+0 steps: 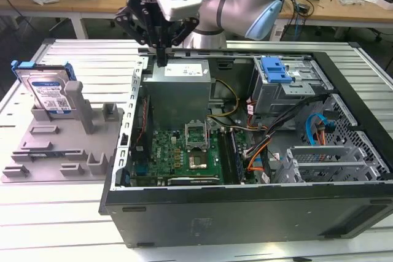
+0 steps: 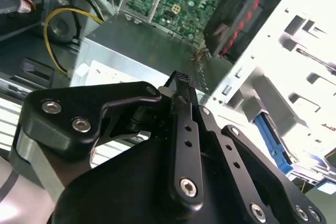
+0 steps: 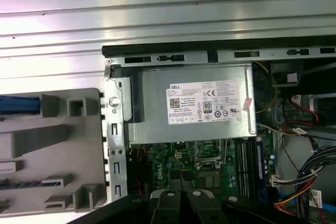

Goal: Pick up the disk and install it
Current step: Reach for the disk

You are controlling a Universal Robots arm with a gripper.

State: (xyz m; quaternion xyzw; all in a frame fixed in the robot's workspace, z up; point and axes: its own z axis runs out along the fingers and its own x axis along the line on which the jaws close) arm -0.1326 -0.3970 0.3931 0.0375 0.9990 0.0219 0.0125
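gripper (image 1: pixel 161 59) pressed together, empty, near power supply (image 1: pixel 178 87); disk (image 1: pixel 52 93) upright in tray (image 1: pixel 61 151)

Robotics lab or electronics workshop indicated. Opened computer case (image 1: pixel 245 216) laid on slatted metal table (image 1: pixel 67 225). Wooden workbenches (image 1: pixel 344 5) seen behind case, strewn with cables and small boxes. Robot arm (image 1: pixel 239 10) positioned over case; grey moulded tray (image 1: pixel 55 151) set beside case.

The disk (image 1: pixel 48 87), lower corner behind a post (image 1: pixel 74 97) of the tray (image 1: pixel 37 151).
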